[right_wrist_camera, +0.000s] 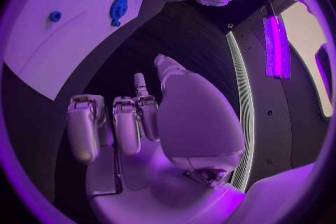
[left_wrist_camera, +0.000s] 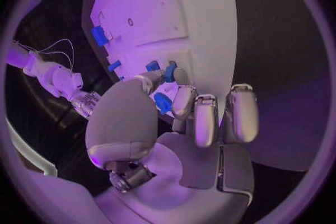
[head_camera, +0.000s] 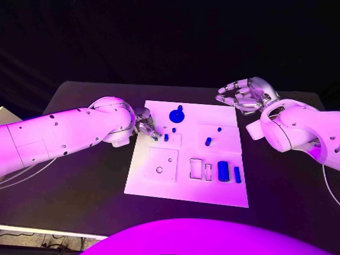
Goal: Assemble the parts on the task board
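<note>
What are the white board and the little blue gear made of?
The board looks like smooth matte plastic: flat, even white, with neat cut-out slots. The gear looks like hard plastic too, solid blue with crisp teeth. Painted metal can't be ruled out.

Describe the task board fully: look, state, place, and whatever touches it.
The task board is a flat white rectangular plate lying in the middle of the black table. Raised square panels, small round holes and narrow rectangular slots mark its surface. Small blue parts stand or lie on it, among them a round gear-like piece near the far edge and two bars lying flat near the front. The left hand reaches over its left edge at a small blue part; contact is unclear.
</note>
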Controlling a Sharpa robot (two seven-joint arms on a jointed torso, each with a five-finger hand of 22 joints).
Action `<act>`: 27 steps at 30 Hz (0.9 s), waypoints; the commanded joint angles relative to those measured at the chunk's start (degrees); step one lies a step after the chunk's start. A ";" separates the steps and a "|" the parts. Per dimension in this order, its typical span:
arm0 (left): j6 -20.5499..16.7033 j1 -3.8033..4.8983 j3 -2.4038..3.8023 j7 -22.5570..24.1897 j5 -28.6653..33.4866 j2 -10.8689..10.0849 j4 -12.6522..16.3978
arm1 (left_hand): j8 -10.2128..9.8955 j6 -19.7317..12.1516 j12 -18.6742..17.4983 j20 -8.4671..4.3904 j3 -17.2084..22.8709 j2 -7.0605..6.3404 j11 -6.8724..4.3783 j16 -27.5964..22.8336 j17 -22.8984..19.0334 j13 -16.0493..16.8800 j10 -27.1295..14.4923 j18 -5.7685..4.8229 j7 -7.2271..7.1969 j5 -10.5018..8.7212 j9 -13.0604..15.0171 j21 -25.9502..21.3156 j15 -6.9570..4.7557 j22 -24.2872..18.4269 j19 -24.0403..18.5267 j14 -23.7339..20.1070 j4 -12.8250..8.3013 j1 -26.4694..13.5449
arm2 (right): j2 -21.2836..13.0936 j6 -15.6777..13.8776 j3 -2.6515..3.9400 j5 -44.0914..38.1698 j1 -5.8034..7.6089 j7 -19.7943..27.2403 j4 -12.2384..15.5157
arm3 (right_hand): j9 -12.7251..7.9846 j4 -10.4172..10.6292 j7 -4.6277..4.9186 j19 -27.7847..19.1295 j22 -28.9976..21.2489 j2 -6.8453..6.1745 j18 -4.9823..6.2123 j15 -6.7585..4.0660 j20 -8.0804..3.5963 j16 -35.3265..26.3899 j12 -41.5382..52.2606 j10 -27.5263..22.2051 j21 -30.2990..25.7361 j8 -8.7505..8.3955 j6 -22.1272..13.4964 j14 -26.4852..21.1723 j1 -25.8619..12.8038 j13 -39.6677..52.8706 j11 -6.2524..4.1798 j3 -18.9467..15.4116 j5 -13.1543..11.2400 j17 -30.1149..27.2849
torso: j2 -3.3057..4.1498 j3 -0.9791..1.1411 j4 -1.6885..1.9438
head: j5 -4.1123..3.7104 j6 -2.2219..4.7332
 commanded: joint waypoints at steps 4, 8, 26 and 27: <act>-0.23 -0.37 -0.25 -0.13 0.69 0.18 0.28 | -0.18 0.32 -0.09 0.13 -0.59 -0.04 -0.02 -0.05 9.93 0.13 -0.32 -0.94 0.01 -0.25 -0.08 -0.30 -0.16 2.31 -0.33 4.74 0.15 0.49 | 0.02 0.75 0.01 -0.41 -0.04 0.71 0.05 | -0.08 0.02 0.05 3.33 11.46 0.09 0.98 0.12 0.22 -0.31 -0.29 0.51 -0.22 0.26 -0.52 5.02 -0.69 9.85 0.45 0.33 0.25 11.23 | -0.01 0.00 0.00 | -0.08 0.01; -0.45 -0.37 -0.25 -0.14 0.57 0.17 0.35 | -0.19 0.36 -0.03 0.12 -1.47 -0.05 0.03 -0.04 9.94 0.19 -0.29 -0.95 0.06 -0.29 -0.09 -0.29 -0.12 2.34 -0.29 4.75 0.34 0.07 | 0.02 0.73 0.01 -0.41 -0.04 0.72 0.06 | -0.08 0.02 0.05 3.33 11.46 0.09 0.98 0.12 0.22 -0.31 -0.29 0.51 -0.22 0.26 -0.52 5.02 -0.69 9.85 0.45 0.33 0.25 11.23 | 0.00 0.00 0.00 | -0.10 0.01; -0.53 -0.37 -0.24 -0.31 -0.47 -0.13 0.93 | -0.28 0.29 0.01 0.11 -3.15 0.17 -0.07 -0.03 9.95 0.19 -0.33 -0.93 -0.09 -0.14 -0.12 -0.36 -0.18 2.29 -0.33 4.75 0.00 1.13 | -0.11 0.73 0.01 -0.42 -0.04 0.72 0.13 | -0.08 0.02 0.05 3.33 11.46 0.09 0.98 0.12 0.22 -0.31 -0.29 0.51 -0.22 0.26 -0.52 5.02 -0.69 9.85 0.45 0.33 0.25 11.23 | 0.00 0.00 0.00 | -0.23 0.01; -0.55 -0.37 -0.24 -0.32 -0.53 -0.16 0.97 | -0.30 0.28 0.02 0.12 -3.24 0.25 -0.10 -0.02 9.97 0.20 -0.33 -0.94 -0.12 -0.11 -0.13 -0.34 -0.20 2.33 -0.30 4.76 -0.02 1.58 | -0.12 0.73 0.01 -0.42 -0.04 0.71 0.13 | -0.08 0.02 0.05 3.33 11.46 0.09 0.98 0.12 0.22 -0.31 -0.29 0.51 -0.22 0.26 -0.52 5.02 -0.69 9.85 0.45 0.33 0.25 11.23 | 0.01 0.00 0.01 | -0.23 0.01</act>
